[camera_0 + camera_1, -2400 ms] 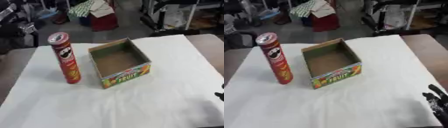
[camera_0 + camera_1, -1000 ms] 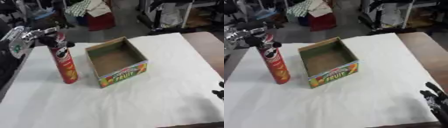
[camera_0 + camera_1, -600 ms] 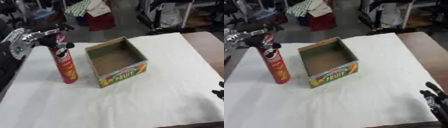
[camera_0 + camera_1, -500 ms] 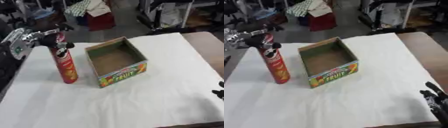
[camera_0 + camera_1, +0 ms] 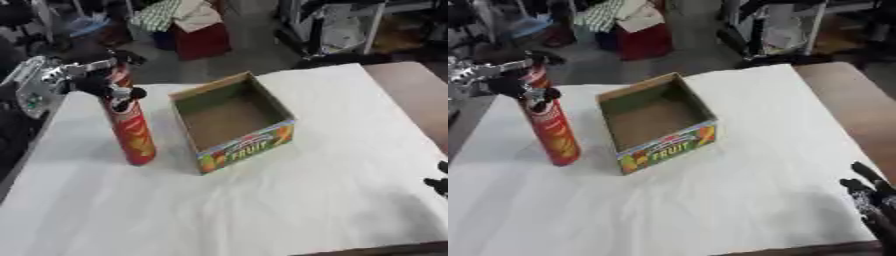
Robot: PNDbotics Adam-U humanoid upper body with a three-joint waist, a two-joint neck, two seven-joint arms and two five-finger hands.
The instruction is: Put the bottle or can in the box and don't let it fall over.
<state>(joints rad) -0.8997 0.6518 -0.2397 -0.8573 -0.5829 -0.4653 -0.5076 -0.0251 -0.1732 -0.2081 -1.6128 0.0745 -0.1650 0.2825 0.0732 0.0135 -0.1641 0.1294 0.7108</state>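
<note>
At upper left, the left hand curls round the top of the upright red can on the white tablecloth. The open cardboard box sits just right of it. Behind, a cluttered room holds a red bin. At lower right the right hand rests, fingers spread.

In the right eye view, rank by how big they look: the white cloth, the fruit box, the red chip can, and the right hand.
1. White cloth, by far the largest.
2. Fruit box.
3. Red chip can, tall but narrow, its top inside the left hand.
4. Right hand, only partly in view at the lower right corner, so its rank is unsure.
</note>
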